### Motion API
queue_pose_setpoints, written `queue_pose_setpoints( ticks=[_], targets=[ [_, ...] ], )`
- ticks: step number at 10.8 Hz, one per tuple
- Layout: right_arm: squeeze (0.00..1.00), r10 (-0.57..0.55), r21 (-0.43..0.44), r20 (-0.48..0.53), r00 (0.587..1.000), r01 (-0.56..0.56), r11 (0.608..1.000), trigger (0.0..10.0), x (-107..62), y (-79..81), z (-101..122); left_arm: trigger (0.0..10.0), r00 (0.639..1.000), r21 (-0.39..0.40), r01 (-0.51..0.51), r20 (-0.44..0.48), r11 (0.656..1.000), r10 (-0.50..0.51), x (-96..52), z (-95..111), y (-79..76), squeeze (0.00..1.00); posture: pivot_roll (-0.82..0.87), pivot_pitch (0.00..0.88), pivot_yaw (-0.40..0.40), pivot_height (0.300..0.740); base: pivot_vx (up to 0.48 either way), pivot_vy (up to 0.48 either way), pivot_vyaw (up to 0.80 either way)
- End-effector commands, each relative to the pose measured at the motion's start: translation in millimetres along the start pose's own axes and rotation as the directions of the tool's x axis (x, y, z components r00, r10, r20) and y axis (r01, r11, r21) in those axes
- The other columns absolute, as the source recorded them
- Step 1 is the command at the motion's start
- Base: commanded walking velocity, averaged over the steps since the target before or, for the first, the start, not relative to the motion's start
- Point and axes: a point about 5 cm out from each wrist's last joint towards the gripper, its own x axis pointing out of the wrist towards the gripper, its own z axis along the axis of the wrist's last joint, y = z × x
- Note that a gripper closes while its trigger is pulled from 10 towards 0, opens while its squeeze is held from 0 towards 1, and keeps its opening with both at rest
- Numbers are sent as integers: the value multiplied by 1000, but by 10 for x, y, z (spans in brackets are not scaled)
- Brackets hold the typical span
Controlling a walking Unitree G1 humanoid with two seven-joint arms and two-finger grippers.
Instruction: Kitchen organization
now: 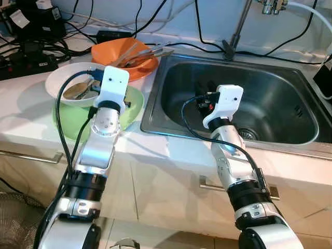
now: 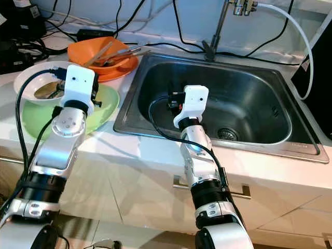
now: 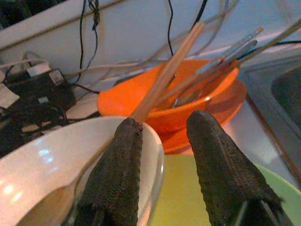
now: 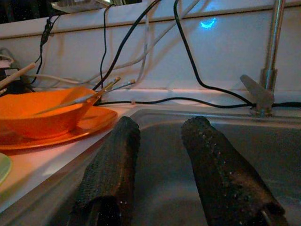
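Counter left: glossy white bowl (image 1: pixel 65 78) on round green plate (image 1: pixel 136 106), orange bowl (image 1: pixel 111 52) with chopsticks (image 1: pixel 136 52) behind | left gripper (image 3: pixel 162 160) spread, straddling white bowl's rim | right gripper (image 4: pixel 160 165) spread over stainless sink (image 1: pixel 280 98), empty-fingered.

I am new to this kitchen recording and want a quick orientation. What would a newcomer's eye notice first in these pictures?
First the orange bowl full of chopsticks, standing on the counter left of the steel sink, with a white bowl and a green plate in front of it. The left gripper hovers open at the white bowl's rim, while the right gripper hangs open above the sink basin.
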Motion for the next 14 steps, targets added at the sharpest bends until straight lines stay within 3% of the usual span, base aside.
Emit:
queue_pose_setpoints(
  ticks=[1, 8, 11, 14],
  targets=[
    [0, -6, 0, 7, 1000, 6, 1000, 10000, -7, -26, 30, 10000, 1000, -9, -10, -16, 1000, 10, -24, -13, 6, 0, 57, 52, -60, 740, 0, 0, 0],
    [0, 2, 3, -3, 1000, -2, 1000, 10000, 10, -9, 31, 10000, 994, -55, -39, -100, 998, 33, -171, -95, 104, 0, 72, 53, -67, 740, 0, 0, 0],
    [0, -1, 6, 4, 1000, 1, 1000, 10000, 38, -1, 48, 10000, 994, -48, -85, -67, 995, 82, -181, 15, 254, 0, 83, 50, -66, 740, 0, 0, 0],
    [0, -18, 10, 20, 1000, 18, 1000, 10000, 47, -23, 71, 10000, 994, -43, -103, 21, 994, 104, -166, 242, 352, 0, 84, 46, -64, 740, 0, 0, 0]
  ],
)
